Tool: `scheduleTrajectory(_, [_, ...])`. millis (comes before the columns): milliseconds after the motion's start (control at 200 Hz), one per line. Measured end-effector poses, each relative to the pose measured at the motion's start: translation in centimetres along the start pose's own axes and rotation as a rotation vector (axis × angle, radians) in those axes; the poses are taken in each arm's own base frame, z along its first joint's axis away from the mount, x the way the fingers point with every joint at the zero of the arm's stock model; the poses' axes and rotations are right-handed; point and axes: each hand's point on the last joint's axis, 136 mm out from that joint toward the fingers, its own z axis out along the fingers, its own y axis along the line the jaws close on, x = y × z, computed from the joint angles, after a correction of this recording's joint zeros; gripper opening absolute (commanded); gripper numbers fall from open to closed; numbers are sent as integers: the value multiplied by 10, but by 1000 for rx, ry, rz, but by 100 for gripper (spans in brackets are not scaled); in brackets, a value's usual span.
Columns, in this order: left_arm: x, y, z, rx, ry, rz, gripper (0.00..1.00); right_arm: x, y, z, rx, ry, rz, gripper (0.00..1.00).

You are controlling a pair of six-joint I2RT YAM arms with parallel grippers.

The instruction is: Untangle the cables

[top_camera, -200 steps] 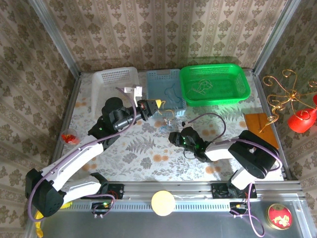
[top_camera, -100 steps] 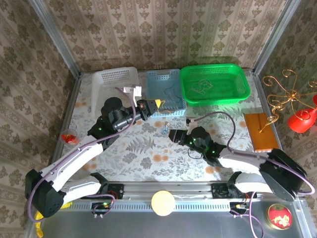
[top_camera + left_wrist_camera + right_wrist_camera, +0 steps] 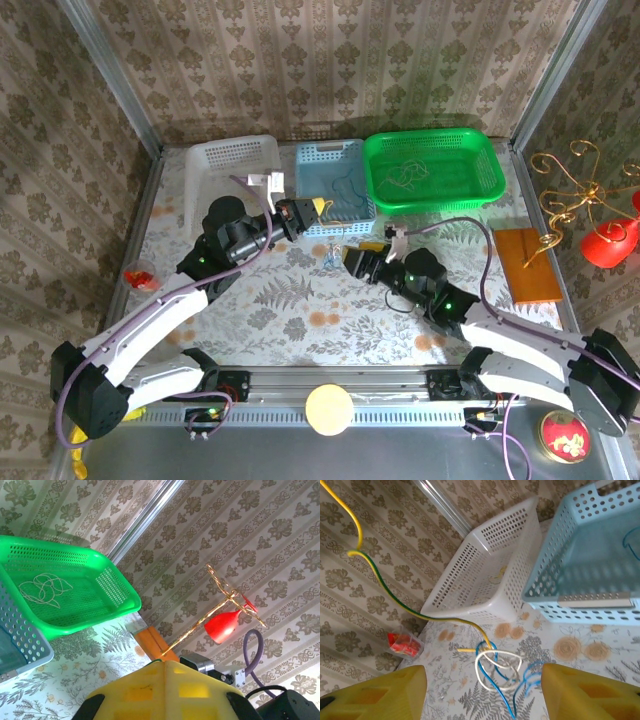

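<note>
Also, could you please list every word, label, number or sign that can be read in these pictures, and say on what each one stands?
No text can be read in any view.
The red round object at the near right corner bears a gold mark, too small and blurred to read.
The green basket and the cables bear no lettering.

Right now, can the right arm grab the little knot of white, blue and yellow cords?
Probably yes: the open right gripper points at the knot of thin cords, which lies close ahead with nothing between them.
</note>
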Motion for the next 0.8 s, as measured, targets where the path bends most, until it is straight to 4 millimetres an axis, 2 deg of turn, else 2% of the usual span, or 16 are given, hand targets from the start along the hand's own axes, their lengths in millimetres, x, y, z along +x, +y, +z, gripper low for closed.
scheduleTrajectory(155, [0,-1,0,4,-2,-4,0,-8,6,20,10,0,-16,62])
scheduleTrajectory(255, [1,-4,1,11,2,-7,0,-6,5,38,25,7,-26,56])
scheduleTrajectory(345, [3,-7,2,20,7,-11,0,-2,0,53,46,12,-33,37])
scheduleTrajectory(420, [4,-8,2,23,7,-15,0,5,-6,62,59,19,-29,25])
scheduleTrajectory(485, [3,-9,2,28,5,-16,0,13,-13,69,75,30,-21,20])
scheduleTrajectory(595, [2,-11,2,34,0,-17,0,34,-30,74,100,56,-5,19])
scheduleTrajectory(800, [-3,-16,2,45,-12,-17,0,99,-83,59,208,155,55,24])
